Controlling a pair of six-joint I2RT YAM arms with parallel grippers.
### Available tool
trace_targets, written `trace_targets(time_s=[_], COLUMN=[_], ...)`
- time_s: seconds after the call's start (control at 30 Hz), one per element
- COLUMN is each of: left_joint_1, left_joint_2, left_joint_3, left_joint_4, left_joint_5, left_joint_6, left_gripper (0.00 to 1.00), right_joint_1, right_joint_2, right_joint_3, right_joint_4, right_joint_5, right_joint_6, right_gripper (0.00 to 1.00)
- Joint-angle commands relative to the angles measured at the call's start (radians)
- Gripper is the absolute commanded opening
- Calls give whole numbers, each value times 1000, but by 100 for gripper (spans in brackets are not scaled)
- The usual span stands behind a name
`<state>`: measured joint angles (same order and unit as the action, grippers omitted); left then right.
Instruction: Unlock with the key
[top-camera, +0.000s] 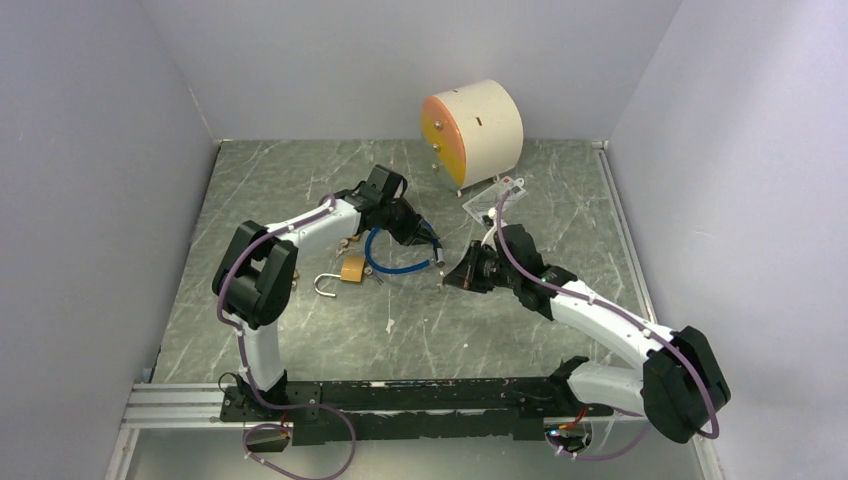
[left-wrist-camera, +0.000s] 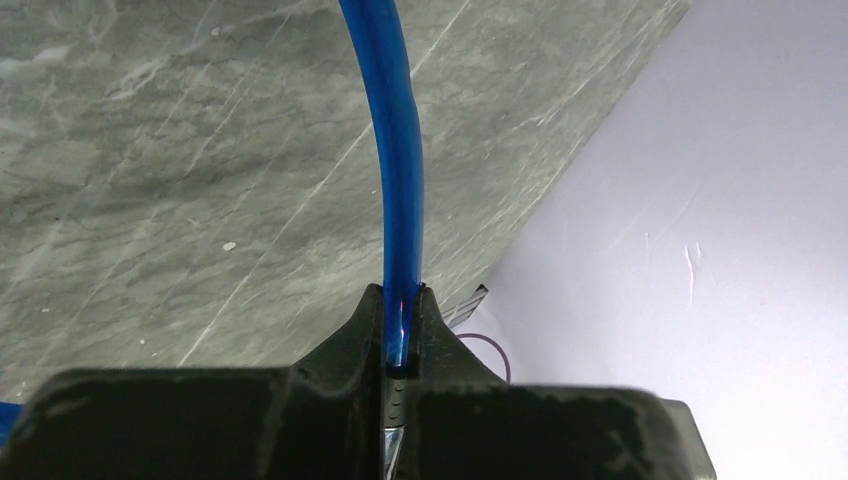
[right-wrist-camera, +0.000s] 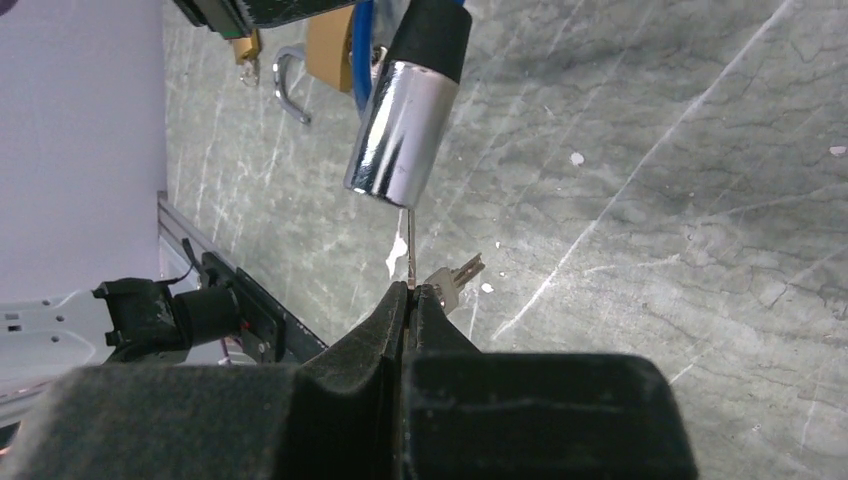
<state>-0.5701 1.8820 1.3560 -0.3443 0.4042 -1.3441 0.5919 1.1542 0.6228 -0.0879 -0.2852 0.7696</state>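
Your right gripper (right-wrist-camera: 410, 295) is clenched on the key (right-wrist-camera: 411, 245), its tip meeting the chrome lock barrel (right-wrist-camera: 400, 125) near the middle of the table (top-camera: 300, 340). Your left gripper (left-wrist-camera: 398, 300) clamps the blue cable (left-wrist-camera: 398, 150). Judged status: key aligned; turning remains. The barrel's end face is hidden, so insertion depth is unclear.

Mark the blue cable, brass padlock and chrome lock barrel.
blue cable (left-wrist-camera: 400, 150), left wrist view, middle of its curved run.
brass padlock (top-camera: 351, 268), top external view, the brass body.
chrome lock barrel (right-wrist-camera: 400, 130), right wrist view, middle of the shiny sleeve.
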Motion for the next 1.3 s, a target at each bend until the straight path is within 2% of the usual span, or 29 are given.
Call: trace_targets(time_s=[0.0, 0.7, 1.27], left_joint_1=[1, 1, 1], left_joint_2=[-49, -53, -69], left_joint_3=[5, -13, -53], left_joint_4=[29, 43, 84], left_joint_5=[28, 31, 52], left_joint_6=[-44, -60, -86], left_gripper=[2, 3, 3], right_joint_1=[5, 5, 1], right_joint_2=[-45, -74, -71], right_joint_3=[9, 8, 8], right_joint_4=[65, -6, 23], right_joint_5=[16, 104, 121], right_joint_6=[5, 3, 42], right_gripper=[0, 0, 0])
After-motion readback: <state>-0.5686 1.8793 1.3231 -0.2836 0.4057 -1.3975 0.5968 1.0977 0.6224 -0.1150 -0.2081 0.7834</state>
